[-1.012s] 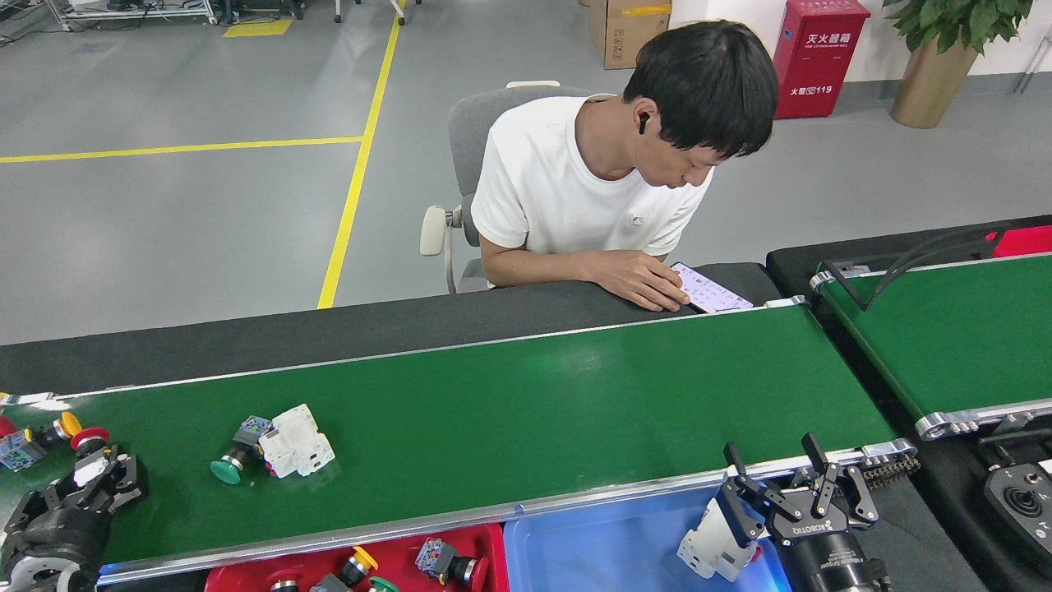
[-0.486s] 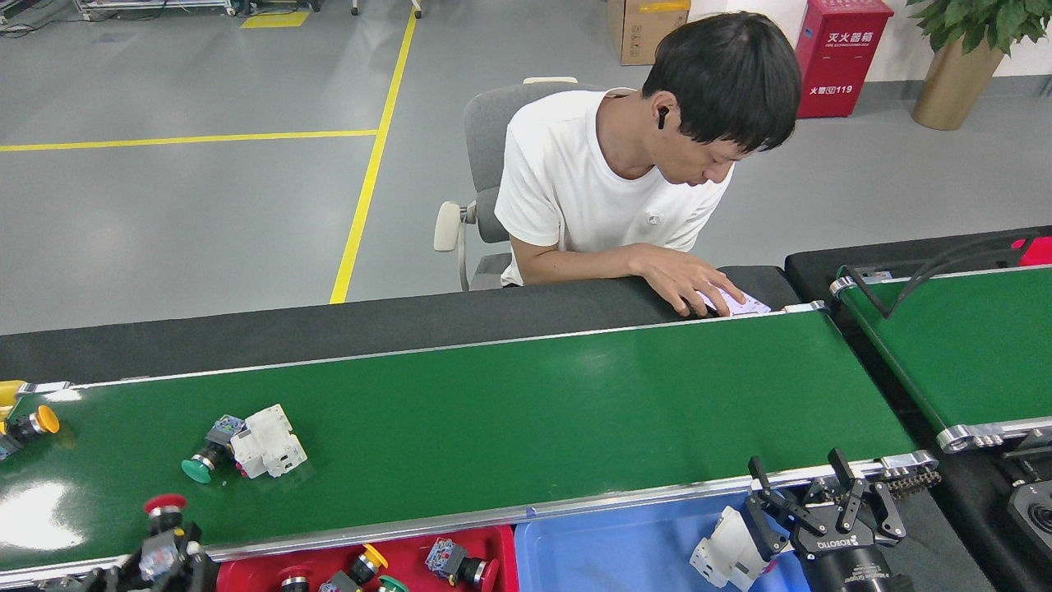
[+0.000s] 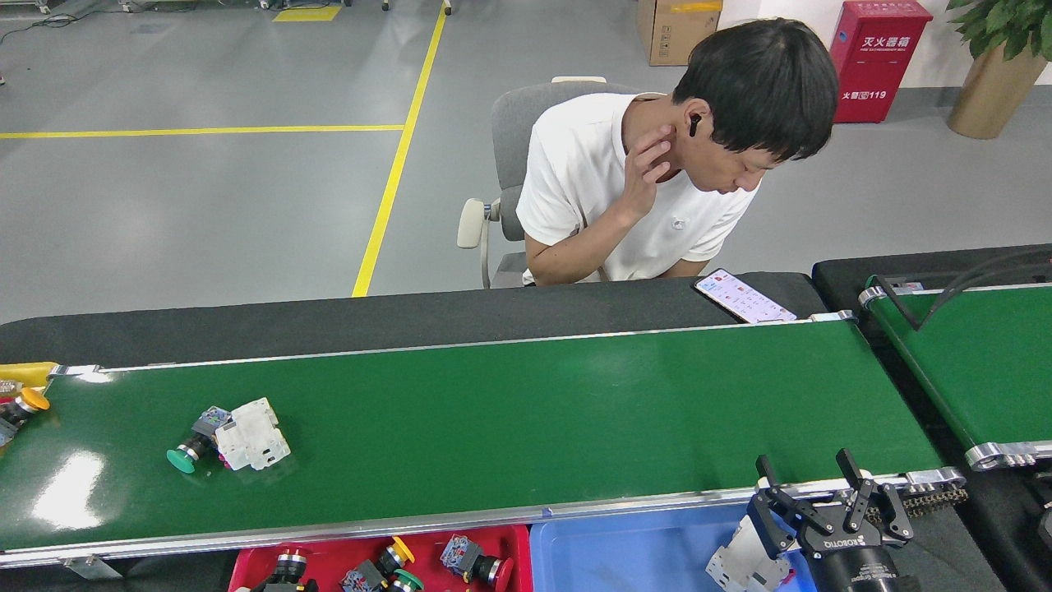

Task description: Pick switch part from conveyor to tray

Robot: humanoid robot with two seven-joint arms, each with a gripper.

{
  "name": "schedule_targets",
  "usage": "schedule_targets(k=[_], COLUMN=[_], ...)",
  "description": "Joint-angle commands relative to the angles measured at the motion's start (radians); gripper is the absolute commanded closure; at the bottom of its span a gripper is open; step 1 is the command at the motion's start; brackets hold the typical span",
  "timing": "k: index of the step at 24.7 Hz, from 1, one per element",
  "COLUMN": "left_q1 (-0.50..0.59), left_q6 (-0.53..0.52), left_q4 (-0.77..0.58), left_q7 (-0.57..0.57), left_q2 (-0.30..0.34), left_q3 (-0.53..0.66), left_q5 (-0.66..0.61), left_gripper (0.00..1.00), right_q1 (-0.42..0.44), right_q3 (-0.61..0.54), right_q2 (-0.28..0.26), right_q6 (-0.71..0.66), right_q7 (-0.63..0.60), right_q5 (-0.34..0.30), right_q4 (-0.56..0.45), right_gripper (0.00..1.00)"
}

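The conveyor [image 3: 509, 411] is a long glossy green belt with silver rails. On its left part lie a white switch part [image 3: 251, 434] and, touching it, a green-capped push-button [image 3: 187, 454]. A yellow-capped button [image 3: 29, 403] sits at the belt's far left end. Below the near rail stand a red tray [image 3: 509, 543] holding several buttons and a blue tray [image 3: 625, 551]. A white part [image 3: 740, 563] lies in the blue tray. My right gripper [image 3: 804, 473] is open just right of that part and holds nothing. Only a dark sliver of my left gripper [image 3: 275, 586] shows at the bottom edge, under a red-capped button [image 3: 288, 563].
A person [image 3: 641, 181] sits behind the belt with a hand raised to the ear. A phone [image 3: 744, 296] lies on the black ledge. A second green belt [image 3: 978, 362] with a black rod lies at the right.
My left gripper carried a red-capped button off the belt's left end, toward the red tray. The parts on the belt drifted left. The person's hand left the phone. The view panned.
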Motion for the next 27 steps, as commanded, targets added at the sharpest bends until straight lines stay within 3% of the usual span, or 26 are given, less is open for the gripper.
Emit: schedule_targets(k=[1, 4, 9, 12, 19, 23, 27], left_q1=[0.001, -0.009, -0.036, -0.059, -0.162, -0.326, -0.450], left_q6=[-0.014, -0.009, -0.004, 0.000, 0.066, 0.117, 0.143], left_q4=[-0.014, -0.014, -0.010, -0.006, 0.057, 0.221, 0.379], left_q7=[0.010, 0.005, -0.111, -0.139, -0.144, -0.145, -0.145], left_q2=[0.008, -0.013, -0.116, -0.137, -0.120, -0.088, -0.050], left_q3=[0.006, 0.040, 0.241, 0.327, 0.356, 0.353, 0.353], left_q5=[-0.001, 0.022, 0.185, 0.221, 0.194, 0.073, 0.047], left_gripper=[0.00, 0.00, 0.00, 0.00, 0.00, 0.00, 0.00], right_q1=[-0.004, -0.003, -0.003, -0.001, -0.001, -0.001, -0.001], right_q3=[-0.004, -0.006, -0.007, -0.019, -0.049, -0.056, -0.075], right_q2=[0.003, 0.003, 0.003, 0.001, 0.001, 0.001, 0.001], right_q6=[0.001, 0.001, 0.002, 0.001, 0.001, 0.001, -0.001], right_q7=[-0.005, -0.005, -0.005, -0.005, -0.002, -0.002, -0.003], right_q5=[-0.003, -0.003, -0.003, -0.003, -0.004, -0.004, -0.004], right_q4=[-0.009, -0.009, -0.010, -0.009, -0.007, 0.010, 0.016], right_gripper=[0.00, 0.00, 0.00, 0.00, 0.00, 0.00, 0.00])
